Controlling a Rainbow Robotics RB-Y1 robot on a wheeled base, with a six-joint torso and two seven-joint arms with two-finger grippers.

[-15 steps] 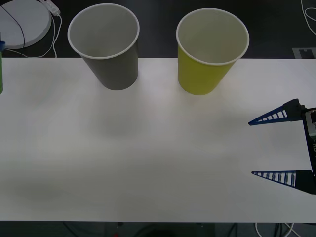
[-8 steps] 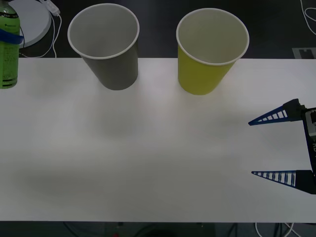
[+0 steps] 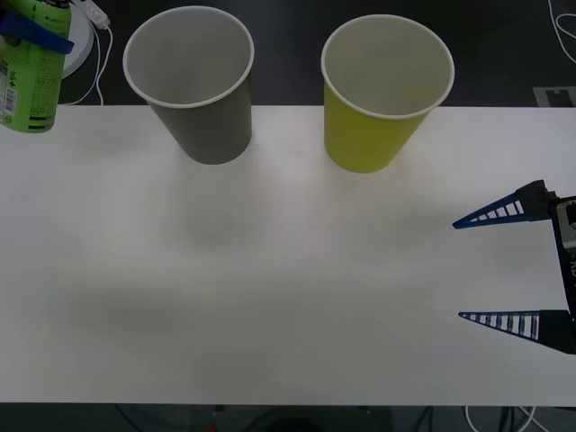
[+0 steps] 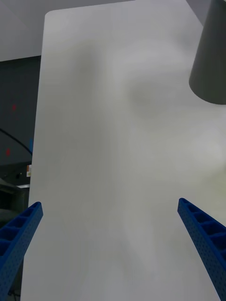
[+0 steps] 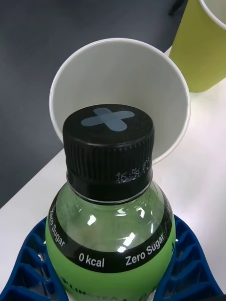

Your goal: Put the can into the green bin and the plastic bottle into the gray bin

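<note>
The plastic bottle [image 3: 30, 79], bright green with a black cap [image 5: 109, 141], hangs tilted above the table's far left corner with my left gripper [image 5: 111, 263] shut on its body; one blue finger [image 3: 38, 32] crosses it. The gray bin [image 3: 191, 85] stands upright just right of the bottle, and in the left wrist view its white inside [image 5: 123, 70] lies right behind the cap. The green bin [image 3: 382, 99] stands upright right of the gray one. My right gripper [image 3: 458, 270] hovers open over the table's right side, nothing between its fingers. The can is out of view.
The white table [image 3: 270, 288] has its far edge just behind the two bins and its front edge near the bottom of the front view. A white round disc [image 3: 79, 40] with cables [image 3: 97, 20] lies on the dark floor beyond the far left corner.
The bottle, held by my left gripper, has come in from the left edge and shifted right toward the gray bin, tilting a little. The right arm has not moved.
</note>
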